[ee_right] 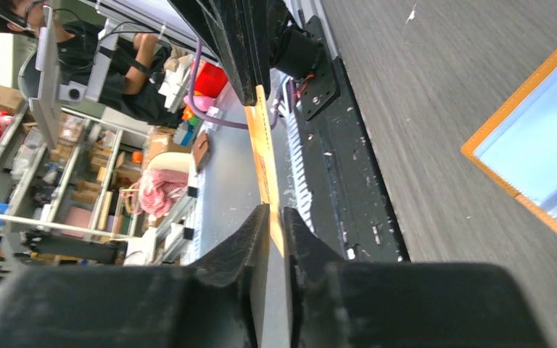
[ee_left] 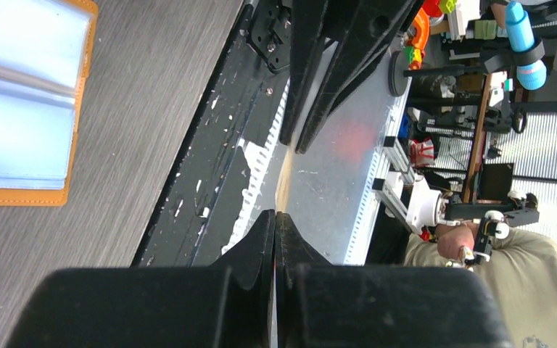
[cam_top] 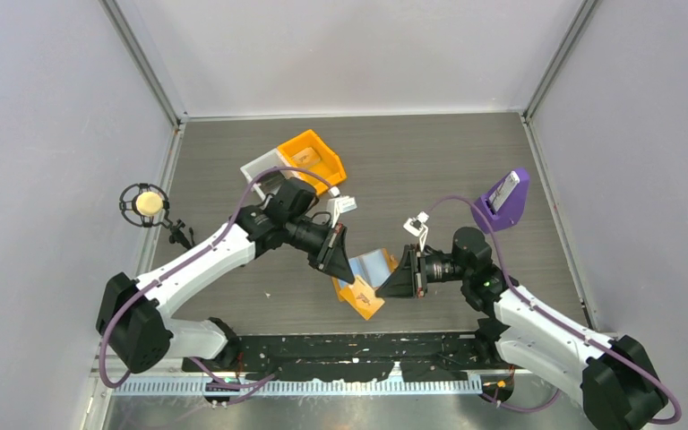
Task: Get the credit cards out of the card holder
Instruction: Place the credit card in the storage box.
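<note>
The card holder (cam_top: 378, 263) lies open on the table, orange-edged with light blue pocket panels; it also shows in the left wrist view (ee_left: 22, 94) and the right wrist view (ee_right: 544, 145). An orange credit card (cam_top: 358, 296) hangs just in front of it, between both grippers. My left gripper (cam_top: 348, 271) is shut on one end of the card, which appears edge-on (ee_left: 283, 190) ahead of its closed fingertips (ee_left: 275, 214). My right gripper (cam_top: 387, 285) is at the other end. Its fingers stand slightly apart (ee_right: 275, 210), with the card's edge (ee_right: 264, 152) running between them.
An orange bin (cam_top: 312, 159) and a grey tray (cam_top: 264, 170) sit at the back left. A purple wedge stand (cam_top: 502, 199) holding a flat item is at the back right. A yellow ball on a black mount (cam_top: 148, 202) stands at the left edge. The black base rail (cam_top: 358, 358) runs along the near edge.
</note>
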Motion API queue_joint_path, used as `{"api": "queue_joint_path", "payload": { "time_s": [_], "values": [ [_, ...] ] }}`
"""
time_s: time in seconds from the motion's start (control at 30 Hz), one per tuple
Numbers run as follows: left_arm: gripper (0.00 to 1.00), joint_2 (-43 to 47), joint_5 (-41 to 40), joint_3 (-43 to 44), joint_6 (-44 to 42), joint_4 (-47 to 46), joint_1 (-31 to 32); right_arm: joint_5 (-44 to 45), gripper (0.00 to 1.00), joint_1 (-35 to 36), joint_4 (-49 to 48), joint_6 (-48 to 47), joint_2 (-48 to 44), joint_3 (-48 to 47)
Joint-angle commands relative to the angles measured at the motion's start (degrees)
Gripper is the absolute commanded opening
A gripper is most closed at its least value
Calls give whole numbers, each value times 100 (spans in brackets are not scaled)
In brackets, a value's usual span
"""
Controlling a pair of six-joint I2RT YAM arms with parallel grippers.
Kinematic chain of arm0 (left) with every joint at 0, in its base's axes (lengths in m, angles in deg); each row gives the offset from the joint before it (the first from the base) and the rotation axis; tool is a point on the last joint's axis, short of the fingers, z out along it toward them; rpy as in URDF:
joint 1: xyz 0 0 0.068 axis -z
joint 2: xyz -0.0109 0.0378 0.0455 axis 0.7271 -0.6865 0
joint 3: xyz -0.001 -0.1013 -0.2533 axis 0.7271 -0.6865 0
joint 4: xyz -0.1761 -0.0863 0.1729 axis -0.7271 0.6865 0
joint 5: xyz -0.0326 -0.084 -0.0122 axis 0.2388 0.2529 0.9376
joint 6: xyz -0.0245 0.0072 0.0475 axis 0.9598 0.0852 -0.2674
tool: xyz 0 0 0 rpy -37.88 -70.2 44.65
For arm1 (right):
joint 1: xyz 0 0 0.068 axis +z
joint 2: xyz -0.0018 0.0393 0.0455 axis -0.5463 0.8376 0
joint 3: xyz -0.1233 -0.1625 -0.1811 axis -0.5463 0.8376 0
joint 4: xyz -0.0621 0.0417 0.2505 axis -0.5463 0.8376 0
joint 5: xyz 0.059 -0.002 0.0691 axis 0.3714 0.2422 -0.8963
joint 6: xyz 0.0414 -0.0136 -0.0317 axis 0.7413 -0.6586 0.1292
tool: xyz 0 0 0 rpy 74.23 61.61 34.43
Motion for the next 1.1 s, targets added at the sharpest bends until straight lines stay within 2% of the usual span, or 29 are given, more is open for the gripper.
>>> {"api": "queue_joint_path", "payload": {
  "time_s": [0.0, 0.03, 0.1, 0.27, 0.4, 0.53, 0.63, 0.77, 0.93, 1.07],
  "values": [
    [0, 286, -515, 171, 238, -40, 16, 283, 28, 5, -132, 71, -236, -92],
    [0, 272, -618, 278, 267, 20, 16, 356, 40, 0, -17, -6, -355, -112],
    [0, 251, -756, 424, 360, 54, 16, 664, 53, -21, 490, -307, -521, -195],
    [0, 263, -1248, 874, 501, 156, 16, 1482, 72, -73, 1647, -974, -844, -677],
    [0, 159, -2066, 1414, 416, 431, 18, 2233, 97, -73, 2432, -1203, -1216, -906],
    [0, -54, -2807, 1878, 566, 460, -102, 2684, 100, -73, 2622, -1084, -1572, -895],
    [0, -172, -3248, 1948, 883, 17, -324, 2810, 99, -74, 2658, -1031, -1692, -871],
    [0, -456, -3402, 1971, 1546, -675, -877, 3064, 95, -74, 2910, -1075, -1935, -903],
    [0, -683, -4810, 2247, 1572, -700, -1250, 3381, 95, -74, 3179, -1066, -2315, -871],
    [0, -764, -5418, 1996, 2072, -1304, -1660, 3417, 95, -74, 3396, -1150, -2408, -907]
  ]
}}
